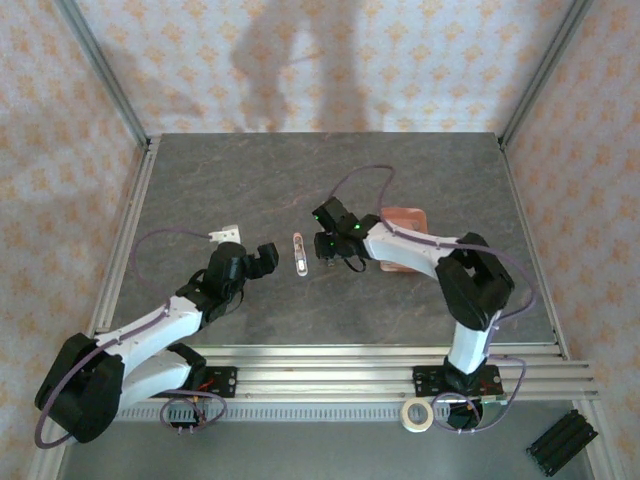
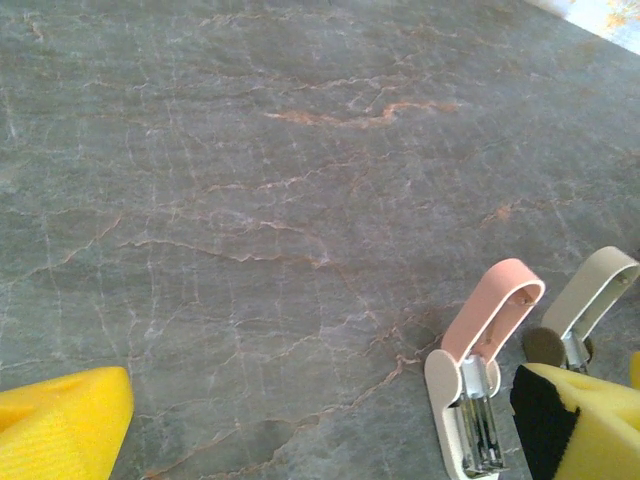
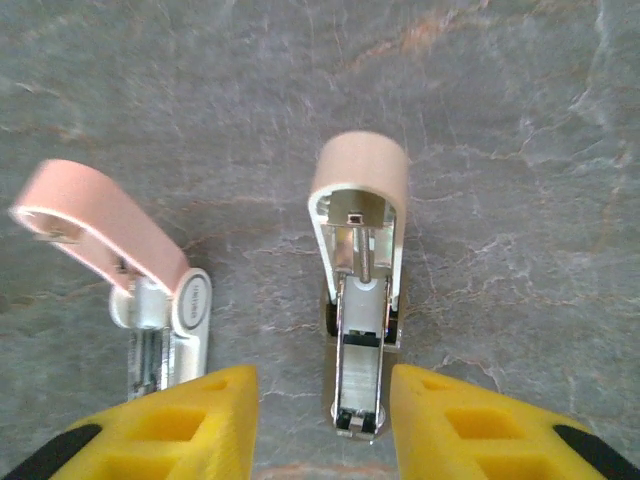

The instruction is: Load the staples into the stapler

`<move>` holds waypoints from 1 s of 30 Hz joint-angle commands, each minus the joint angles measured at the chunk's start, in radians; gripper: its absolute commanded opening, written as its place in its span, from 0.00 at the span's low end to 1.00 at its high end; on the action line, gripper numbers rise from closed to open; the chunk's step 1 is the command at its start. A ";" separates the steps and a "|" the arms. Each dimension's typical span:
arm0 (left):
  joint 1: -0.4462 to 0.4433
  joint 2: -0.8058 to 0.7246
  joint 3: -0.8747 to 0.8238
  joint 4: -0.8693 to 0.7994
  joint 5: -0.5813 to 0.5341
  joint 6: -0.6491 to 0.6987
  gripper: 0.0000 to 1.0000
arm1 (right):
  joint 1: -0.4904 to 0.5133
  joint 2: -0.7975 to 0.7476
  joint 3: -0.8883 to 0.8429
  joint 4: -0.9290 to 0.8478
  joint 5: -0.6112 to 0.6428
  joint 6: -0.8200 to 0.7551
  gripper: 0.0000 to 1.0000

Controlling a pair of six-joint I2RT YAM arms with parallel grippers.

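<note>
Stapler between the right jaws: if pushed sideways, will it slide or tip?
The stapler looks small, so probably light; it would likely slide on the smooth table. Its raised lid may make it tip. The lid could swing when lifted.

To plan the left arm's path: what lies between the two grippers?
In the top external view, one pale opened stapler lies flat on the grey table, between the left gripper and the right gripper.
</note>
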 commanded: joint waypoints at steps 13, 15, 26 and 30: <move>0.008 -0.079 0.120 -0.183 0.134 -0.044 0.97 | -0.005 -0.275 -0.163 -0.048 -0.011 0.188 0.49; 0.008 -0.095 0.106 -0.187 0.141 -0.054 0.97 | -0.004 -0.304 -0.196 -0.049 -0.014 0.205 0.50; 0.008 -0.063 0.120 -0.188 0.175 -0.008 0.97 | -0.004 -0.351 -0.256 -0.077 -0.002 0.247 0.50; 0.008 -0.038 0.133 -0.179 0.194 0.008 0.97 | -0.004 -0.347 -0.259 -0.077 -0.008 0.252 0.51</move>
